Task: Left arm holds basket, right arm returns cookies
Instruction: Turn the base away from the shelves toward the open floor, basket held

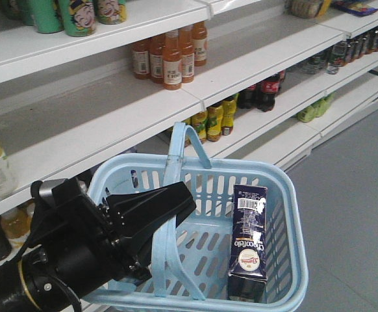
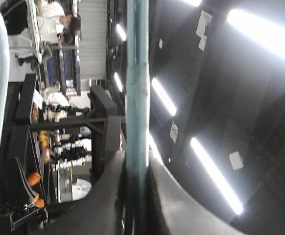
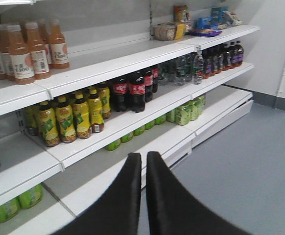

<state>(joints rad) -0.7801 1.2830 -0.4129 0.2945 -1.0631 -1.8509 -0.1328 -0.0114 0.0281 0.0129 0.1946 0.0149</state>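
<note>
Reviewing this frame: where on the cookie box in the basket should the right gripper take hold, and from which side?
Probably the top end of the cookie box, coming down from above. It stands on end inside the basket, whose walls block any side approach lower down.

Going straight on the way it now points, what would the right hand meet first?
The right hand would likely meet the white shelf holding the cola bottles first; depth is unclear.
</note>
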